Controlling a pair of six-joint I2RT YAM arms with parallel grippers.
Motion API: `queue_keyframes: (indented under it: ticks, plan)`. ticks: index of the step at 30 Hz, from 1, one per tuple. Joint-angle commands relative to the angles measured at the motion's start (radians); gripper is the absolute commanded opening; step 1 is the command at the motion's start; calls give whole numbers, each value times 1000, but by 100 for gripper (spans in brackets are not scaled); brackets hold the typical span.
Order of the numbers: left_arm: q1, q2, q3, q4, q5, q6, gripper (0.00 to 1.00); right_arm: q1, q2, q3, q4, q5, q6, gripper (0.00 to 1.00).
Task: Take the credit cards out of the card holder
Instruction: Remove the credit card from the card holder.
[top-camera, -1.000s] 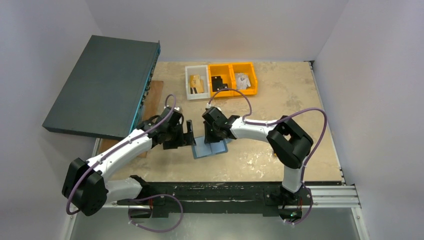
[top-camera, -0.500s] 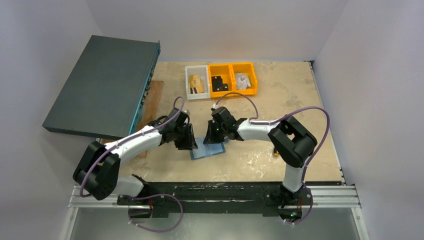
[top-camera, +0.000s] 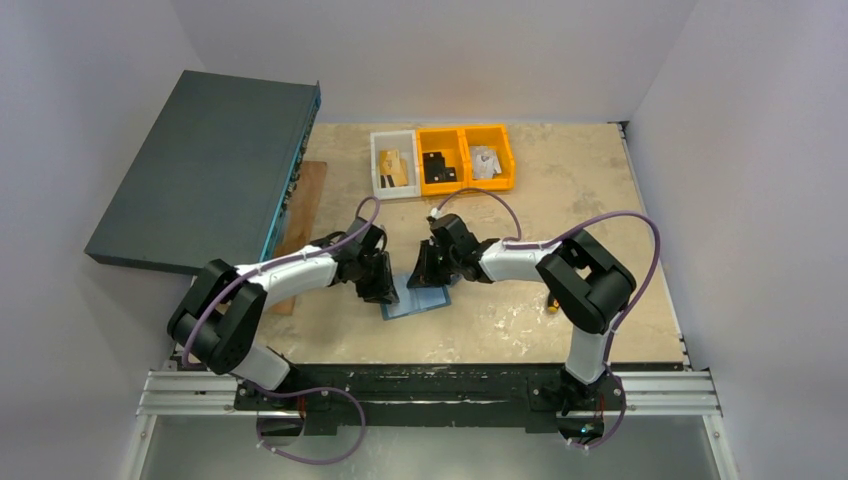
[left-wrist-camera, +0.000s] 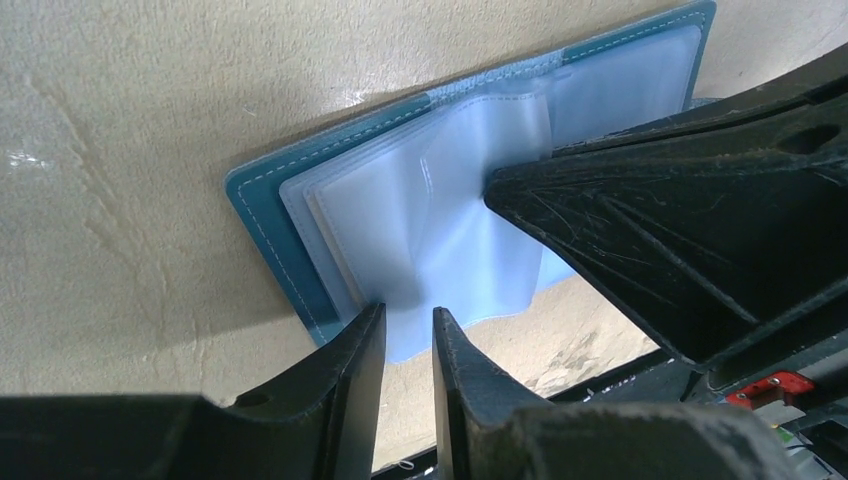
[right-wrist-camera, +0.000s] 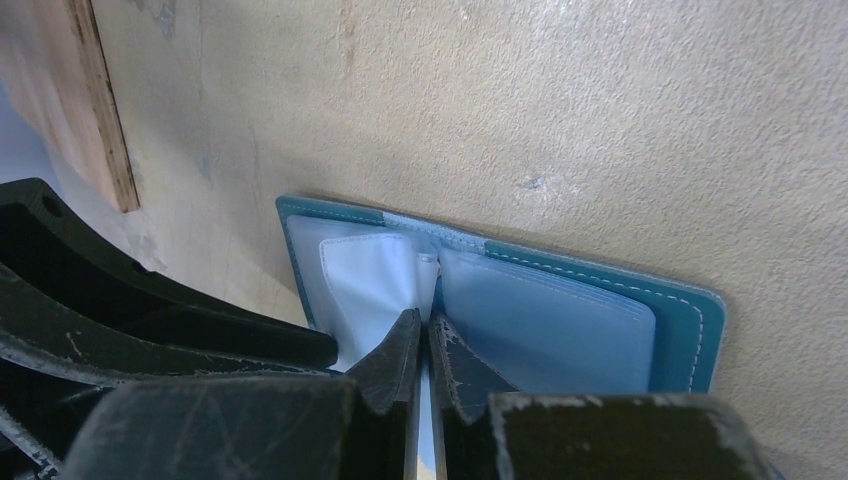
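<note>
Lying open, card holder (top-camera: 415, 300), right jaws shut at fold; left jaws narrow by sleeves (left-wrist-camera: 440, 200), grip unclear

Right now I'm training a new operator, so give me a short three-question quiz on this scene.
1. True or false: the teal-blue bi-fold card holder lies closed on the beige table.
2. The right end effector pinches: A) a gold card, B) a clear plastic sleeve, C) nothing.
3. How many small plastic bins stand at the table's far edge?
Key: 1 false; 2 B; 3 three.
</note>
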Motion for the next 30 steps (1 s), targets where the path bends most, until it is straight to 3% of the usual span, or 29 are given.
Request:
queue_keyframes:
  ticks: [1, 7, 15, 21, 30]
  plan:
    - [4, 41, 27, 4, -50, 5, 23, 20, 66, -58, -100, 14, -10, 2]
    - [1, 81, 44, 19, -46, 1, 22, 19, 60, -56, -91, 1, -9, 5]
    - [-3, 119, 77, 40, -16, -10, 20, 19, -1, -20, -122, -4, -8, 34]
    - [-3, 136, 75, 52, -1, -17, 17, 18, -63, 11, -161, 13, 5, 43]
    - [-5, 149, 88, 61, 11, -23, 2, -13, -137, 24, -188, 16, 15, 59]
